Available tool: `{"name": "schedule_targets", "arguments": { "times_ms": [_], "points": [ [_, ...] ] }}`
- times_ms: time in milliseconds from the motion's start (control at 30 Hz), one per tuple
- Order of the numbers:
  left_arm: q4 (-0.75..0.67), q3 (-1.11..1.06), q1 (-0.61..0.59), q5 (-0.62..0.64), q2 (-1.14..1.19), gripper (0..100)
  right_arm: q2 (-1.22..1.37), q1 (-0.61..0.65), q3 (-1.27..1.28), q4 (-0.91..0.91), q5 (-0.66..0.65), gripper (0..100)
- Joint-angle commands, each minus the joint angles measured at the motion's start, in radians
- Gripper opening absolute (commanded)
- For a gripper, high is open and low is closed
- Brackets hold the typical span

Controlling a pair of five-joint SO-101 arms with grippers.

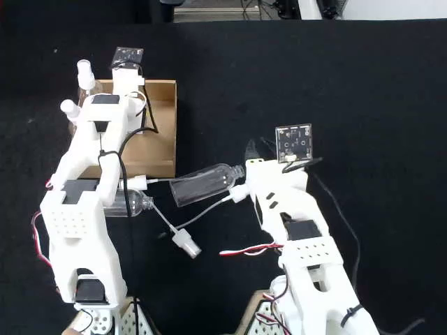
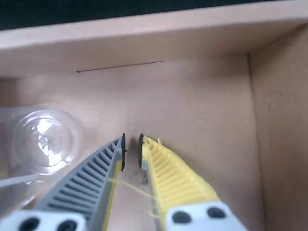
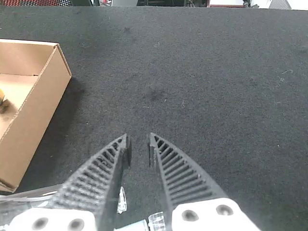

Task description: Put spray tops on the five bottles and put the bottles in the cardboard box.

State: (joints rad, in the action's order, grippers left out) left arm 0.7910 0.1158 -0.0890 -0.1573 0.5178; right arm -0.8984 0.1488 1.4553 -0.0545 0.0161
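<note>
A black worktop (image 1: 363,105) is spread under both arms. An open cardboard box (image 1: 162,125) is set on it at the far left, and its bare floor (image 2: 192,110) and inner walls are seen in the left wrist view. The left arm (image 1: 84,209) is stretched out over the box, and the right arm (image 1: 293,209) is laid out over the worktop well to the side of it.

The left jaws, one grey and one yellow, are held just above the box floor with a narrow gap between them, and nothing is gripped. A clear bottle (image 2: 43,139) is seen end-on inside the box; it is placed beside the grey jaw, apart from it and not between the jaws. Two white spray tops (image 1: 84,70) (image 1: 69,107) are seen at the box's outer wall beside the left arm.

The right jaws are likewise parted narrowly and nothing is held in them. A clear bottle (image 1: 206,183) (image 3: 19,204) is laid on its side between the box and the right arm, its neck turned toward the jaws; it lies beside them and behind the tips, not in the gap.

A second lying bottle (image 1: 134,203) is partly covered by the left arm. A loose spray top (image 1: 186,243) with a thin tube is laid on the worktop near it.
</note>
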Motion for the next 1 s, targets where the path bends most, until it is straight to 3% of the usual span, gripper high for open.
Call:
{"name": "schedule_targets", "arguments": {
  "times_ms": [0, 300, 967],
  "points": [
    [-0.015, 0.059, -0.019, -0.057, -0.011, 6, -0.039, -0.015, -0.008, 0.031, 0.000, 5.0],
    [-0.054, 0.054, -0.059, -0.063, -0.011, 6, -0.039, -0.015, -0.008, 0.031, 0.000, 5.0],
    [-0.046, 0.048, -0.022, -0.060, -0.021, 6, -0.039, -0.015, -0.012, 0.031, 0.000, 5.0]
  ]
}}
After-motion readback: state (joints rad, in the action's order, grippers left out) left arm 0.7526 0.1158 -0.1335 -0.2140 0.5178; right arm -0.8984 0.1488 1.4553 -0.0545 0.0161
